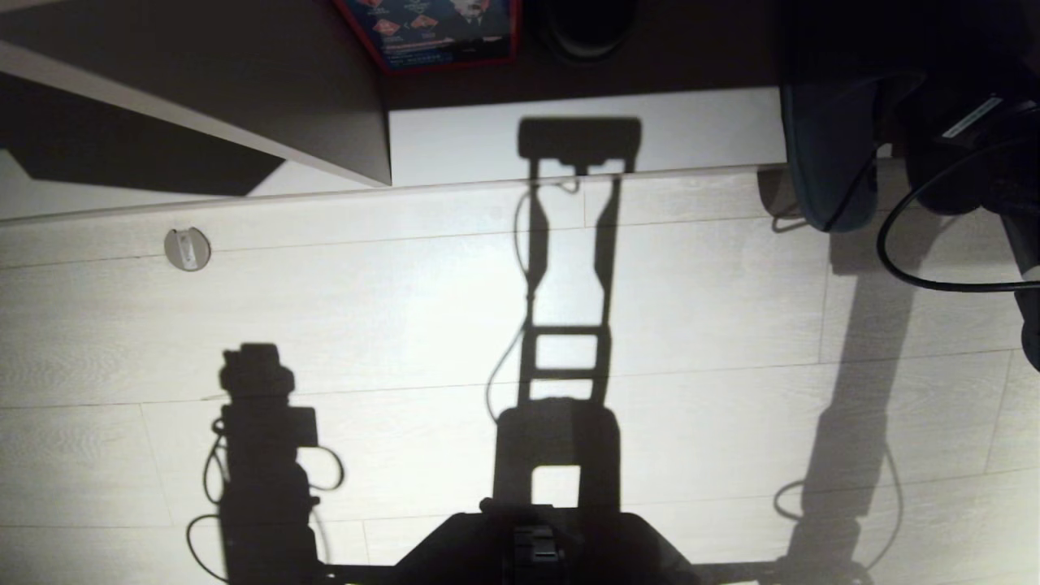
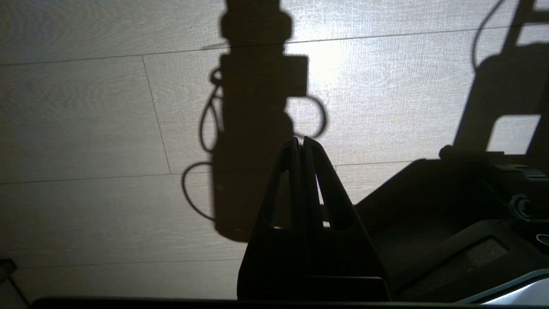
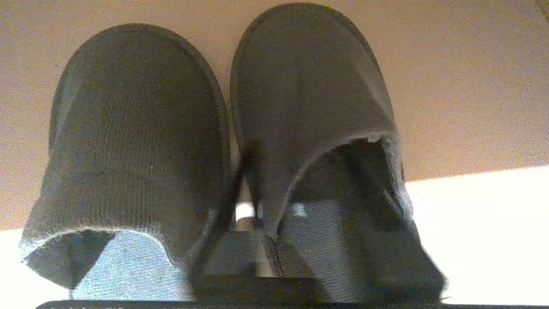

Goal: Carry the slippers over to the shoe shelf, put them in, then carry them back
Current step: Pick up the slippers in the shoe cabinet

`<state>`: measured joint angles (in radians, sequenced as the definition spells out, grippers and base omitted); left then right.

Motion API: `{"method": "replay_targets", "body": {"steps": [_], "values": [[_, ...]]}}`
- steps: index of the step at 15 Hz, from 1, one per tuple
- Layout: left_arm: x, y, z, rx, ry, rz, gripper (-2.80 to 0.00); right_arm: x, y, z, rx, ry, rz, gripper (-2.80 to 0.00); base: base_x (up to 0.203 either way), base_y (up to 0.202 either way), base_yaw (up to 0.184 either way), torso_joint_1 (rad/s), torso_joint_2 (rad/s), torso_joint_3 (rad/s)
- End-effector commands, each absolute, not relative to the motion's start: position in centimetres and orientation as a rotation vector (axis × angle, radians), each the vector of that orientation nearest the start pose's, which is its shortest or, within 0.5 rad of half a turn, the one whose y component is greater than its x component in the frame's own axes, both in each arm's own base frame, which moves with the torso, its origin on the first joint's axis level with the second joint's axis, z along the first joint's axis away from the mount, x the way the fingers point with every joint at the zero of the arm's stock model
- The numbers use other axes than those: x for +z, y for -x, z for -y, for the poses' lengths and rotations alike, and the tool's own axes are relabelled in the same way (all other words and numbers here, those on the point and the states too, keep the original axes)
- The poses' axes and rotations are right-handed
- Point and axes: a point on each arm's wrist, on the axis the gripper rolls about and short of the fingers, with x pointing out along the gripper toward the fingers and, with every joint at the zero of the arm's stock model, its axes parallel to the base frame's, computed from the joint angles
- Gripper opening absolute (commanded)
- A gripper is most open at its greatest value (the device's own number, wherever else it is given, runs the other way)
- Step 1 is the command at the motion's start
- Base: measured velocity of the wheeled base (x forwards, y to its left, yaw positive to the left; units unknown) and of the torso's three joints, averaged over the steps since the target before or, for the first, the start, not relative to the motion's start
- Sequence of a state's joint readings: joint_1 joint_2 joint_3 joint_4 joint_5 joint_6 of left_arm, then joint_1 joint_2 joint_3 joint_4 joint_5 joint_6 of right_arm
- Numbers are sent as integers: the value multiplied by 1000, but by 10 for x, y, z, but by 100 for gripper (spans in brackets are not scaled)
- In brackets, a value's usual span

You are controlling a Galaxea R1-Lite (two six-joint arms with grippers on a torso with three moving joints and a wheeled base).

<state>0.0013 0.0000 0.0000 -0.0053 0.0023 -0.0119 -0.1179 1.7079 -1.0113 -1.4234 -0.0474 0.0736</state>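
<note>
Two dark charcoal slippers, the left slipper (image 3: pixel 133 141) and the right slipper (image 3: pixel 309 98), lie side by side, toes pointing away, on the tan base board (image 3: pixel 472 81) of the shoe shelf. My right gripper (image 3: pixel 304 165) is at their heel ends, open. One dark finger (image 3: pixel 233 193) stands between the two slippers and the other (image 3: pixel 386 201) is inside the right slipper's mouth. From the head view, one slipper (image 1: pixel 829 154) shows at the shelf's pale base board (image 1: pixel 691 130), beside my right arm (image 1: pixel 967 130). My left gripper (image 2: pixel 301 139) hangs shut over the floor, holding nothing.
A slanted upright board (image 1: pixel 244 106) of the shelf stands at the left. A red and blue box (image 1: pixel 439 32) and a dark round object (image 1: pixel 585 28) sit deeper inside. A round metal disc (image 1: pixel 187 248) is set in the plank floor. A black cable (image 1: pixel 910 260) loops off my right arm.
</note>
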Motion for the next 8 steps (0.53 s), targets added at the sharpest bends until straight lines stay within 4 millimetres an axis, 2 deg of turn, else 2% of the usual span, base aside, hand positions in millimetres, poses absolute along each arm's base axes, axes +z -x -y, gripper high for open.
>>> {"method": "replay_targets", "body": {"steps": [1, 4, 8], "values": [[76, 23, 0, 4, 12, 6, -280, 311, -297, 36, -130, -46, 741, 0, 0, 0, 0, 0, 0, 0], [76, 23, 0, 3, 12, 6, -280, 310, -298, 36, -130, -46, 734, 0, 0, 0, 0, 0, 0, 0], [76, 23, 0, 4, 12, 6, -280, 295, -299, 30, -112, -56, 674, 0, 0, 0, 0, 0, 0, 0]]}}
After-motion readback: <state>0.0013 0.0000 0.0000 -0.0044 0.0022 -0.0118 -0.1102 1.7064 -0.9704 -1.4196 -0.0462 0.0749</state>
